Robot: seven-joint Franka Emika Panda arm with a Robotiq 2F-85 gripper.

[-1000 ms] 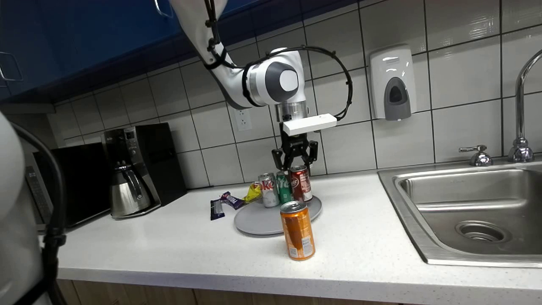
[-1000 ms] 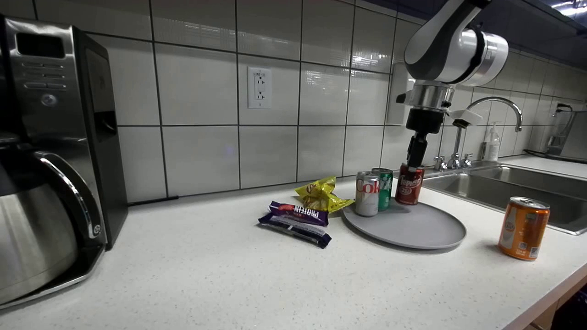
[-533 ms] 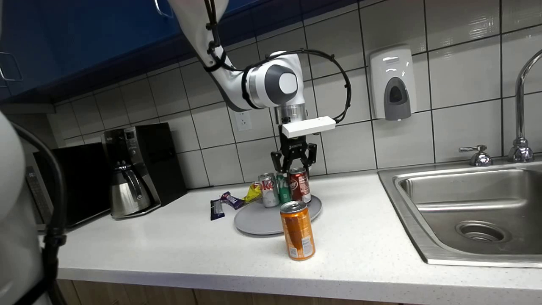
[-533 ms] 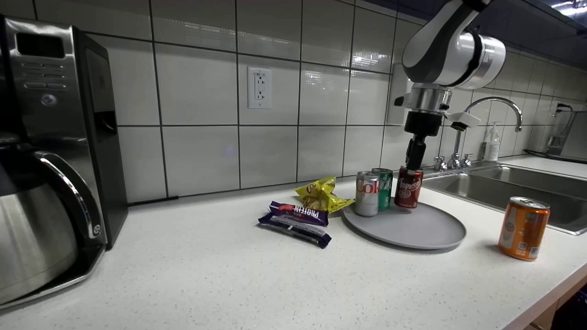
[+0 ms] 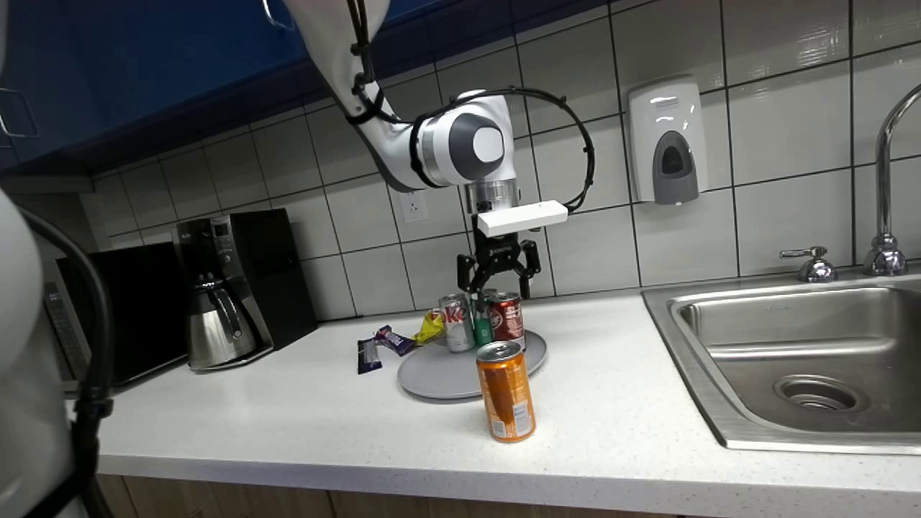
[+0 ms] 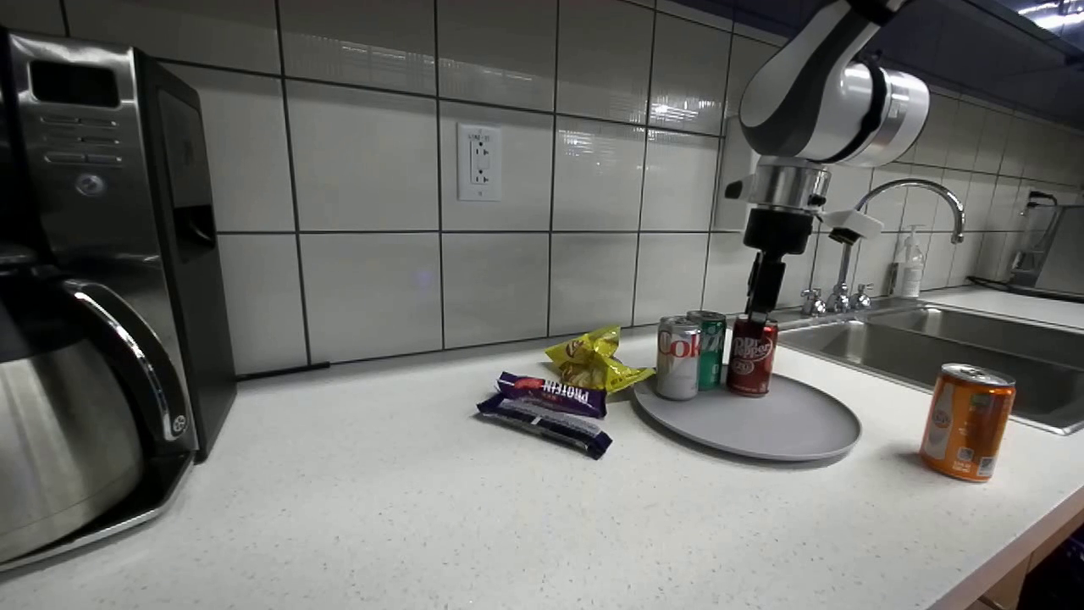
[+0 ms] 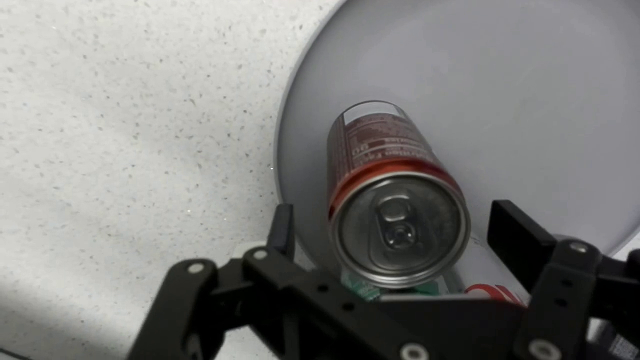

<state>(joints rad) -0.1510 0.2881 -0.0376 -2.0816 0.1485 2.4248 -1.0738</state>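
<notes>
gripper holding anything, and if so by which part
Nothing is held: the gripper is open, with a visible gap on either side of the red can.

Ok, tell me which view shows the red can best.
The wrist view: nothing covers the red can, so its whole lid and one side show. Both exterior views show it upright, partly blocked: low down by the orange can, or near the top by a gripper finger.

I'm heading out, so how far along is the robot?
Seemingly done: the silver Coke can and green can stand on the gray plate. Under way: the Dr Pepper can, also there, the open gripper at its top. Probably left: the orange can, off the plate.
</notes>
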